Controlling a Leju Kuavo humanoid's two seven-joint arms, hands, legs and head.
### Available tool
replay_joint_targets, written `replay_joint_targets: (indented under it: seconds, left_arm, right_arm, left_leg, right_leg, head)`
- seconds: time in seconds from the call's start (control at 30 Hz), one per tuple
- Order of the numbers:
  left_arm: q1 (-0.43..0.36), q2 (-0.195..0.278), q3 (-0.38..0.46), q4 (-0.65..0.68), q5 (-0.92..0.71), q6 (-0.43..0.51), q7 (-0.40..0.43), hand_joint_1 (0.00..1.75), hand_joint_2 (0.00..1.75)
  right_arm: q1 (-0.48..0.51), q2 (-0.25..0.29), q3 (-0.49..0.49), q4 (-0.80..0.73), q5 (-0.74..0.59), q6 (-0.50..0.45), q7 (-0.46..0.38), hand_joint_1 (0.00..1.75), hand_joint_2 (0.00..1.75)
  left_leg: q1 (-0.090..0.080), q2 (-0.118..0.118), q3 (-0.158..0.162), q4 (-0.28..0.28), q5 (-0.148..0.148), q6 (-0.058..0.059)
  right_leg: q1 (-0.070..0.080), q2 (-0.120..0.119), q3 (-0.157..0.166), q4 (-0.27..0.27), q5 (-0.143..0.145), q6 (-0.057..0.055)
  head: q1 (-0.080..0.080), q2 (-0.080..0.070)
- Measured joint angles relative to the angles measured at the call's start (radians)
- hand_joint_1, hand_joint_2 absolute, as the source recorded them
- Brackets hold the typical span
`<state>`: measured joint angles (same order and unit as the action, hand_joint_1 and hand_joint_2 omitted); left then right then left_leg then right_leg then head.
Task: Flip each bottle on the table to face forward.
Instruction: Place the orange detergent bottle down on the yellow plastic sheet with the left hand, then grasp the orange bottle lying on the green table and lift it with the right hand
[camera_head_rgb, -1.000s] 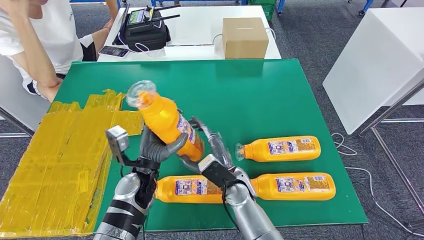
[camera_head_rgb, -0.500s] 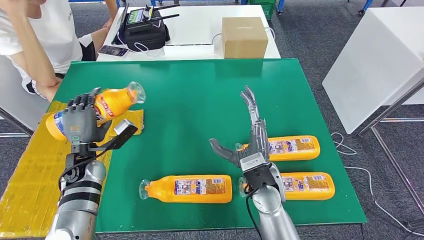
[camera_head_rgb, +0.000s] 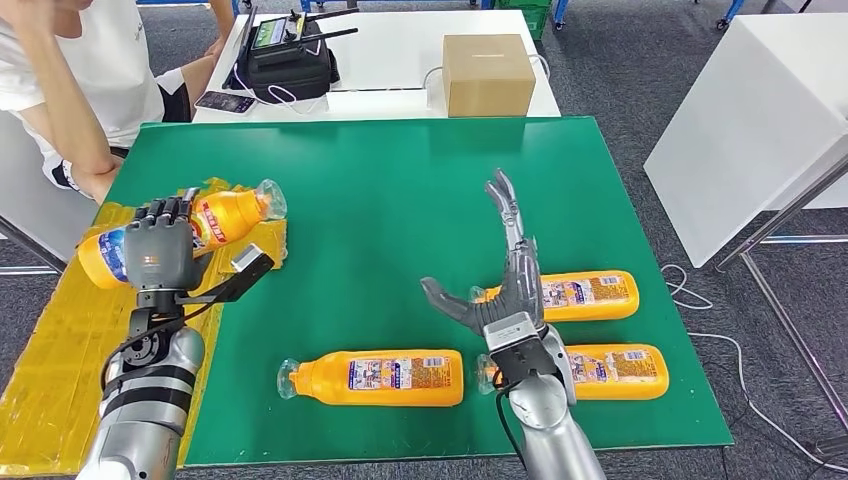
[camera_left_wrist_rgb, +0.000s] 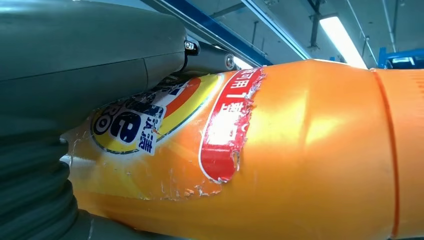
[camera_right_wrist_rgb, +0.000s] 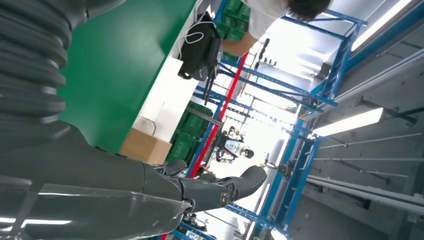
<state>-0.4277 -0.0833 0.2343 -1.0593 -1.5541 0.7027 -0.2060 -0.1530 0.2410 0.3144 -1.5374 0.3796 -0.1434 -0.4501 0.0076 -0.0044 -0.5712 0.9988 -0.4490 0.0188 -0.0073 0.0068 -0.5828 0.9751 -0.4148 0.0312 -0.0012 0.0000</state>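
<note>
Head view: left hand (camera_head_rgb: 160, 252) raised over the yellow taped sheet (camera_head_rgb: 60, 340) at the left side of the green tabletop (camera_head_rgb: 400, 190). Fingers wrapped round a held orange bottle (camera_head_rgb: 205, 222); bottle lies roughly level in the grip, clear cap end (camera_head_rgb: 270, 198) sticking out past the hand toward the table centre, base end out the other side. Back of hand faces the camera; forearm rises nearly straight up beneath it.

Left wrist view adds what the head view cannot resolve: held bottle's label (camera_left_wrist_rgb: 165, 125) up close, red and blue-yellow print, edges torn and scuffed, grey finger pressed over its upper part. Ceiling lights behind.

Right hand (camera_head_rgb: 505, 285) empty, fingers (camera_head_rgb: 505, 215) stretched out straight and apart, thumb splayed to the side; holds nothing. Palm stands edge-up, fingertips pointing away from the robot. Right wrist view confirms: thumb and one dark finger (camera_right_wrist_rgb: 220, 192) extended in air, nothing between them; tabletop edge, cardboard box (camera_right_wrist_rgb: 145, 147) and blue racking beyond.

Three more orange bottles lie flat on the tabletop. Far right bottle (camera_head_rgb: 575, 295) just behind the right hand, cap end hidden by the palm. Near right bottle (camera_head_rgb: 610, 370) beside the right wrist. Middle bottle (camera_head_rgb: 375, 377) between the two arms, cap toward the left arm, label up.
</note>
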Motion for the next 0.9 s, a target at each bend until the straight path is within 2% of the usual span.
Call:
replay_joint_targets:
  seconds: [0.07,0.13,0.23,0.33,0.47,0.67,0.8,0.83,0.9]
  left_arm:
    - [0.000,0.005,-0.004,0.006,-0.004,0.000,0.010,1.75,1.75]
    - [-0.001,0.021,-0.026,0.015,-0.010,0.000,0.060,1.75,1.75]
    - [-0.007,0.075,-0.117,0.053,-0.012,0.000,0.195,1.75,1.75]
    - [-0.025,0.129,-0.208,0.137,-0.013,0.000,0.268,1.75,1.75]
    - [-0.051,0.166,-0.253,0.278,-0.013,0.000,0.290,1.75,1.75]
    - [-0.079,0.198,-0.245,0.458,0.000,-0.001,0.287,1.75,1.75]
    - [-0.094,0.203,-0.225,0.550,-0.012,0.004,0.286,1.75,1.75]
    - [-0.100,0.203,-0.221,0.565,-0.013,0.005,0.286,1.68,1.75]
    - [-0.110,0.203,-0.214,0.591,-0.013,0.005,0.284,0.80,1.75]
  right_arm:
    - [0.000,-0.001,0.000,-0.001,0.000,0.000,0.000,0.00,1.75]
    - [0.000,-0.003,0.001,-0.002,-0.003,0.000,-0.001,0.00,1.75]
    - [-0.001,-0.009,0.005,-0.003,-0.014,-0.002,-0.007,0.00,1.75]
    - [-0.004,-0.016,0.010,-0.002,-0.024,-0.004,-0.012,0.00,1.75]
    - [-0.010,-0.021,0.020,-0.002,-0.032,-0.004,-0.017,0.00,1.75]
    - [-0.022,-0.028,0.030,0.010,-0.042,-0.001,-0.021,0.00,1.75]
    - [-0.030,-0.029,0.040,0.025,-0.047,0.001,-0.021,0.00,1.75]
    - [-0.032,-0.029,0.042,0.028,-0.047,0.002,-0.021,0.00,1.75]
    - [-0.035,-0.029,0.045,0.035,-0.049,0.003,-0.021,0.00,1.75]
  left_leg:
    - [0.000,0.000,0.000,0.000,0.000,0.000]
    - [0.000,0.000,0.000,0.000,0.000,0.000]
    - [0.000,0.000,0.000,0.000,0.000,0.000]
    - [0.000,-0.001,0.000,0.000,0.000,0.000]
    - [0.000,0.001,0.000,0.000,0.000,0.000]
    - [0.000,0.000,0.000,0.000,0.000,0.000]
    - [0.000,0.000,0.000,0.000,0.000,0.000]
    - [0.000,0.000,0.000,0.000,0.000,0.000]
    - [0.000,0.000,0.001,0.000,0.000,0.000]
  right_leg:
    - [0.000,0.000,0.000,0.000,0.000,0.000]
    - [0.000,0.000,0.000,0.000,0.000,0.000]
    - [0.000,0.000,0.000,0.000,0.000,0.000]
    - [0.000,0.000,0.000,0.000,0.000,0.000]
    - [0.000,0.001,0.000,0.001,0.000,0.000]
    - [0.000,0.001,0.000,0.001,0.000,0.000]
    - [0.000,0.001,0.000,0.001,0.000,0.000]
    - [0.000,0.000,0.001,0.001,0.000,0.000]
    - [0.000,0.000,0.002,0.000,0.000,0.000]
  head:
    - [0.000,0.000]
    - [0.000,0.000]
    - [0.000,0.000]
    - [0.000,0.000]
    - [0.000,0.000]
    - [0.000,0.000]
    - [0.000,0.000]
    - [0.000,0.000]
    - [0.000,0.000]
